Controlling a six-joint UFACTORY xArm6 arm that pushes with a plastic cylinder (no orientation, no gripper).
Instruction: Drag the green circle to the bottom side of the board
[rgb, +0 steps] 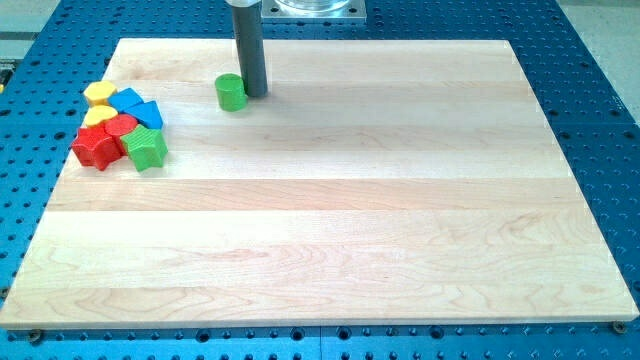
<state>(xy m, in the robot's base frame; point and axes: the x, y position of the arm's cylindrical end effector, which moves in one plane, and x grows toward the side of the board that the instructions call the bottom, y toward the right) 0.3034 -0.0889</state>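
The green circle (231, 91) is a short green cylinder near the view's top, left of centre, on the wooden board (330, 220). My tip (254, 94) is at the lower end of the dark rod, right beside the green circle on its right side, touching or nearly touching it. The board's bottom edge is far below both.
A cluster of blocks sits at the board's left edge: a yellow block (98, 92), a blue block (128, 100), a blue triangle (147, 114), a second yellow block (97, 116), a red circle (121, 127), a red star (95, 147) and a green star (146, 148).
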